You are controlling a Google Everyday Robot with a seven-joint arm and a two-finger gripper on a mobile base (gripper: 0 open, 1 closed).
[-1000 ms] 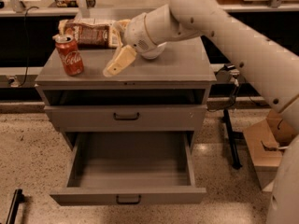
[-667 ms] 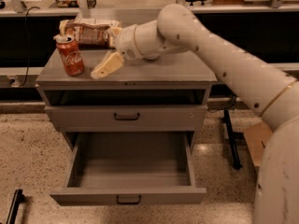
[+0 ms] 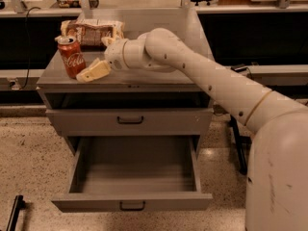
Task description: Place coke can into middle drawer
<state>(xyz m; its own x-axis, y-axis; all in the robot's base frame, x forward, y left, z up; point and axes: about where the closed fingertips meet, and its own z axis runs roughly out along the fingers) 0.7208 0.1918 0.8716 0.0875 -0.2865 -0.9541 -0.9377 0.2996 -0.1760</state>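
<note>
Grey middle drawer (image 3: 96, 201) pulled open, coke can (image 3: 71, 57) upright on cabinet top (image 3: 159, 79), pincer (image 3: 96, 57) spread, just beside can

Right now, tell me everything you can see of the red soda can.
The small red metal soda can with white Coca-Cola script and a silver top stands upright on the left of the grey cabinet's top, in front of the brown snack bag. The robot's cream tool is open at its right, one finger near its base; I cannot tell if they touch.
</note>
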